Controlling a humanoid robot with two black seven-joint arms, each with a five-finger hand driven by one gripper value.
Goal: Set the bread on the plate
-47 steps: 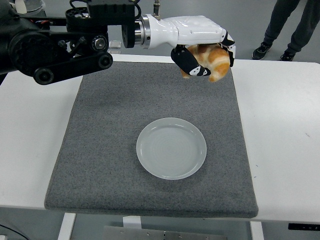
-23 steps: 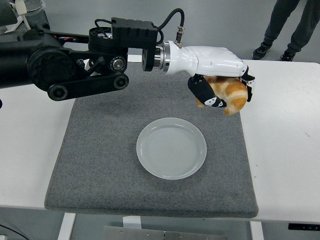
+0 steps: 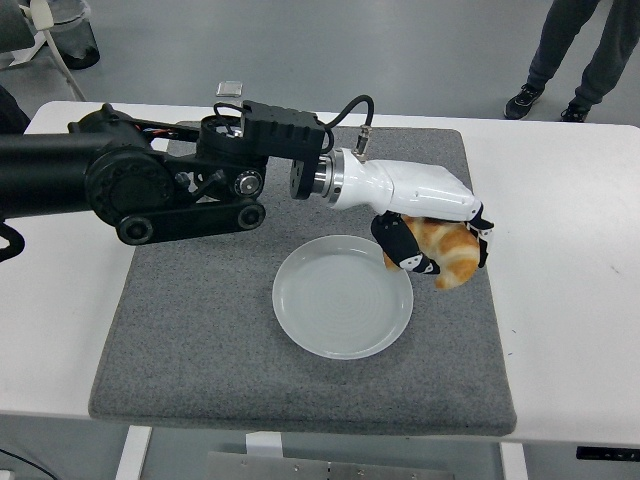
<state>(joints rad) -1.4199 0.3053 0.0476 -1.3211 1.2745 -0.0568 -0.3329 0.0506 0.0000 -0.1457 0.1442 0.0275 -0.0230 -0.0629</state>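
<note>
- Since the earlier frames, the left arm (image 3: 150, 185) has swung down and toward the near edge, carrying the bread from high over the mat's far right corner to a spot just beside the plate's right rim
- Grey mat (image 3: 200, 330) lies under the plate and spreads well past it on every side, on the white table (image 3: 560, 330)
- Plate (image 3: 335, 305), white and round, holds nothing; its bare surface shows right across
- Left hand (image 3: 425, 225), white-shelled with dark fingers, is clenched around the bread from the side, hanging at the plate's right edge and partly over its rim
- Bread (image 3: 450, 255), a golden croissant-like piece, sits in that grip, mostly just outside the plate to its right; it hangs clear of the mat
- Step in hand, as I judge it: the carry is nearly over and the placing has not begun
- Next move calls for a short shift left to bring the bread over the plate's middle, a lowering, then releasing the fingers
- Right arm does not show
- A person's legs and shoes (image 3: 540, 98) stand beyond the table, far behind the plate
</note>
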